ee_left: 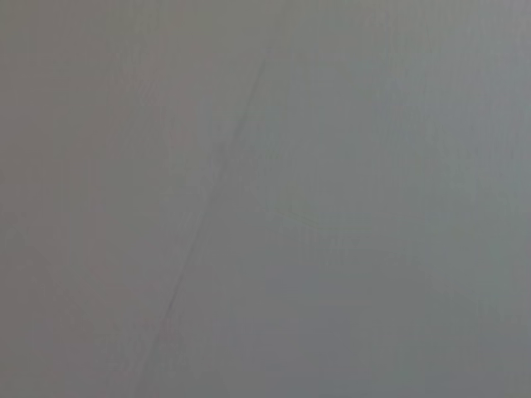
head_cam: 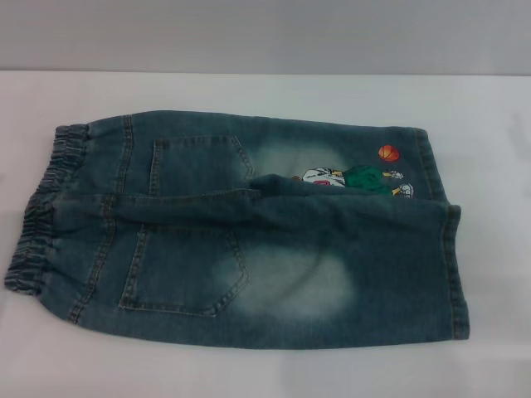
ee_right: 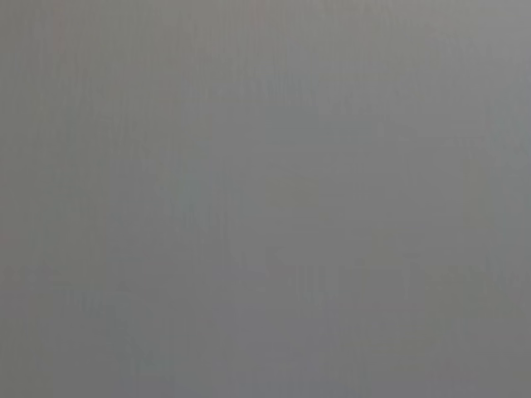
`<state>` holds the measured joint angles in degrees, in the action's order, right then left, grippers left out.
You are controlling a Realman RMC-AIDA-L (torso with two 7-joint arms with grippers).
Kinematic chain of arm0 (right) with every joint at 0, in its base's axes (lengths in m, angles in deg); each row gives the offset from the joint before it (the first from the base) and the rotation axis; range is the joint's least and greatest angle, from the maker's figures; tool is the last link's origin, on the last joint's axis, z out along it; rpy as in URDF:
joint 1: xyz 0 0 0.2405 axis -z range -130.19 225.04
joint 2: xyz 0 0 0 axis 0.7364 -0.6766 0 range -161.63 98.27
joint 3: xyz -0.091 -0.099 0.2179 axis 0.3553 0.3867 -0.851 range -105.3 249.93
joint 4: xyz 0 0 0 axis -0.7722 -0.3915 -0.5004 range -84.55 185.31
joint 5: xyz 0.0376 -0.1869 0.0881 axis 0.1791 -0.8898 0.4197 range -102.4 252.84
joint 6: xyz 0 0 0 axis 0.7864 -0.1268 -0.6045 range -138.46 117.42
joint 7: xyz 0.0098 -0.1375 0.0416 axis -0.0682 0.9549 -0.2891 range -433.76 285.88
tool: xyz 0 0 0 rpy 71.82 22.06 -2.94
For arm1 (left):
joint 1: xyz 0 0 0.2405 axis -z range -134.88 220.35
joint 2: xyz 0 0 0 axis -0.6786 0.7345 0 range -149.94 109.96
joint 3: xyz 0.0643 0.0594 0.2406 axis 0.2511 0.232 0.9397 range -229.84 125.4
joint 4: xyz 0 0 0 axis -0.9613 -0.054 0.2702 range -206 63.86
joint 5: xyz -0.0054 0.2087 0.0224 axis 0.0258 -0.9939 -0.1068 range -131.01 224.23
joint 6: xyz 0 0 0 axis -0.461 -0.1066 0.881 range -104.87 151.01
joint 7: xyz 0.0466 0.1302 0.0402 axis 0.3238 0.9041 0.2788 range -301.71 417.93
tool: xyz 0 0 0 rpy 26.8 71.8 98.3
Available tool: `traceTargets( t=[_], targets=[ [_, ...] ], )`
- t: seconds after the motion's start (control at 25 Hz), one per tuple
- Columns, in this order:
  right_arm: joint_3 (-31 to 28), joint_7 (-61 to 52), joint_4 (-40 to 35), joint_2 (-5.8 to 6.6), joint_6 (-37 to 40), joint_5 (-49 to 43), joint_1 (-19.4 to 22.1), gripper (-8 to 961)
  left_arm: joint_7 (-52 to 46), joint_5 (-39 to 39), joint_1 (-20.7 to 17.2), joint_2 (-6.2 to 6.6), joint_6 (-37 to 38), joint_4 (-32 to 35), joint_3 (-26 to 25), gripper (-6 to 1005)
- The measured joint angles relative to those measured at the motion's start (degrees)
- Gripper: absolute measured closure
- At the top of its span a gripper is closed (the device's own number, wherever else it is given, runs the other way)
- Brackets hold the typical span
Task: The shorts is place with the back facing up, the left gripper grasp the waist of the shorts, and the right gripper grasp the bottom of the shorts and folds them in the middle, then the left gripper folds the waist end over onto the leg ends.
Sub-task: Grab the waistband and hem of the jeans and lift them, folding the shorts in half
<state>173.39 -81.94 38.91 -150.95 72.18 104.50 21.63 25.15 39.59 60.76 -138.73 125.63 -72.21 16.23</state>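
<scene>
Neither tool appears in any view, so whether either is apart or together cannot be told. On the white tabletop (head_cam: 249, 373) the shorts (head_cam: 241, 228) lie spread back-up, waist (head_cam: 41, 215) left, leg ends (head_cam: 448, 240) right. No fold looks made; both folds seem left.

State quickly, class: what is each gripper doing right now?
Left gripper: not in view; its state cannot be told.
Right gripper: not in view either.
The shorts lie untouched.
</scene>
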Motion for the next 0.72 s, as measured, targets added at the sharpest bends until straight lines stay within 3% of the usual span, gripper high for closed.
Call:
traceTargets(
  t=[0.72],
  targets=[
    [1.1, 0.0, -0.22, 0.0, 0.67, -0.07, 0.41, 241, -0.13, 0.0, -0.63, -0.17, 1.58, -0.33, 0.62, 206]
  ],
)
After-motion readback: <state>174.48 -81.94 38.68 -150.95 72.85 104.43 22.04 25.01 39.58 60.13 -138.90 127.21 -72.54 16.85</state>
